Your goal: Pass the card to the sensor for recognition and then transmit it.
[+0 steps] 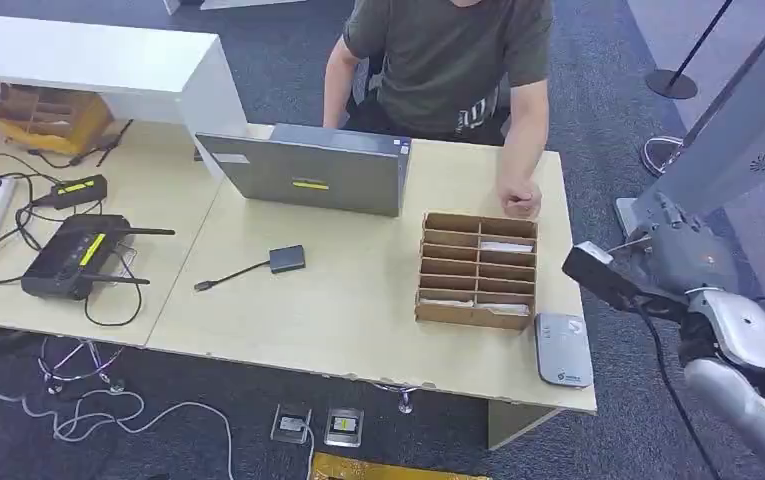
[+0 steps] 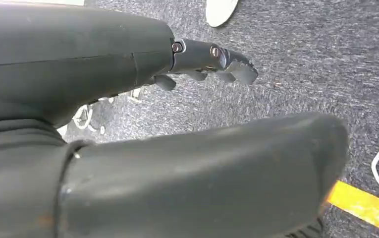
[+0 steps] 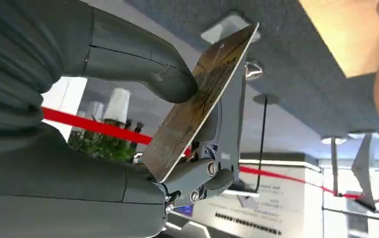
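No text is legible in any view. The card reader (image 1: 563, 349) carries a small mark near its lower corner, too small to read. Yellow labels on the laptop (image 1: 310, 170), router (image 1: 76, 253) and power adapter (image 1: 79, 190) are blurred. Print on the card (image 3: 200, 99) is unreadable.

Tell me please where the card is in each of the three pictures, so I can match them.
Head view: the card shows edge-on as a thin pale sliver in the right hand, off the table's right end.
Left wrist view: not in it; the left hand hangs over carpet.
Right wrist view: the card is central, pinched between thumb and fingers.
Shared landmark: the right hand itself.
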Available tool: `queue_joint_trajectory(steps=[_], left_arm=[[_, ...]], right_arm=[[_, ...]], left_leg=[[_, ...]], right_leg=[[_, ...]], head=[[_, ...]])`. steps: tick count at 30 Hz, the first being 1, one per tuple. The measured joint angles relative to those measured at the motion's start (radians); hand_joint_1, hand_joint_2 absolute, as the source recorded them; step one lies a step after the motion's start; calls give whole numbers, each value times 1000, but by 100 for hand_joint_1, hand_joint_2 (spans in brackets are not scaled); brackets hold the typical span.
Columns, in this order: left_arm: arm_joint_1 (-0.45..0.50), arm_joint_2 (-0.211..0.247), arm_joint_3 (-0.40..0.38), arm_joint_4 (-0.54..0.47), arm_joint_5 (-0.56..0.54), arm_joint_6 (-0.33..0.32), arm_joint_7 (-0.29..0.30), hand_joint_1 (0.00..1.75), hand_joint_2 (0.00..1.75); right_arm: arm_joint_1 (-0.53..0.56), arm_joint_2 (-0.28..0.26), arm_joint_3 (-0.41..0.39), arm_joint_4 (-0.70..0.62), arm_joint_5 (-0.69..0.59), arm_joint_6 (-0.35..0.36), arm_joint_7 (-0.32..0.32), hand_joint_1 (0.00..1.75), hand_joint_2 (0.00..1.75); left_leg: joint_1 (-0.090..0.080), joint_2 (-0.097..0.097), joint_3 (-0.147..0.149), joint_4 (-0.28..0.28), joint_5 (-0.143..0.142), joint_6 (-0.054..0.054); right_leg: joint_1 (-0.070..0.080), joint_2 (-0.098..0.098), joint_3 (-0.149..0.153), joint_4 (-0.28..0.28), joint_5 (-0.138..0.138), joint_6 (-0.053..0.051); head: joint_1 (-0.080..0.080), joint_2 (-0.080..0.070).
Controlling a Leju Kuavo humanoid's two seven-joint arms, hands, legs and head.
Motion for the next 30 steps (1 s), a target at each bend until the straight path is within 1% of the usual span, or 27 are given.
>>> queue_joint_trajectory(steps=[7, 11, 22, 30], left_arm=[[0, 4, -2, 0, -1, 0, 0, 0, 0], [0, 5, -3, 0, -1, 0, 0, 0, 0], [0, 5, -3, 0, 0, 2, 0, 0, 0], [0, 5, -4, 0, -1, 2, 0, 0, 0]], right_arm=[[61, -8, 6, -15, -35, -14, 11, 175, 175], [96, -8, 15, -15, -43, -18, -2, 175, 175], [131, -4, 62, -10, -63, -27, -17, 175, 175], [144, 14, 95, 1, -66, -33, -23, 175, 175]], left_leg=[[0, 0, 0, 0, 0, 0], [0, 0, 0, 0, 0, 0], [0, 0, 0, 0, 0, 0], [0, 1, 0, 0, 0, 0]], right_leg=[[0, 0, 0, 0, 0, 0], [0, 0, 0, 0, 0, 0], [0, 0, 0, 0, 0, 0], [0, 0, 0, 0, 0, 0]], head=[[0, 0], [0, 0], [0, 0], [0, 0]])
